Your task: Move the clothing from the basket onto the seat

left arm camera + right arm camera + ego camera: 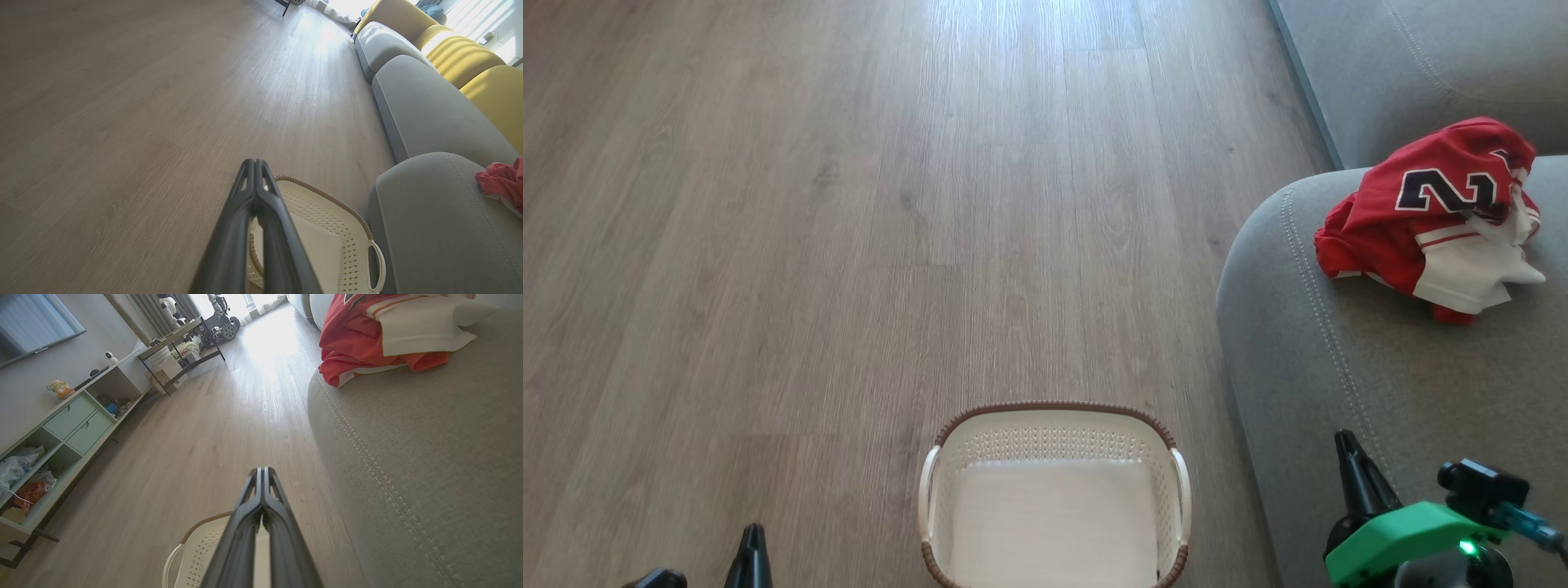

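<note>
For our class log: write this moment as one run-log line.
basket: empty | clothing: on seat | left gripper: shut | right gripper: shut

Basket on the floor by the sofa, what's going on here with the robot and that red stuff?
A two-armed robot looks set to move clothing from the seat to the basket. The red clothing lies crumpled on the grey seat. The part of the white basket in view, on the wood floor beside the seat, holds none. The left gripper and right gripper are both shut and hold nothing, one on either side of the basket. The job looks still to be done.
</note>
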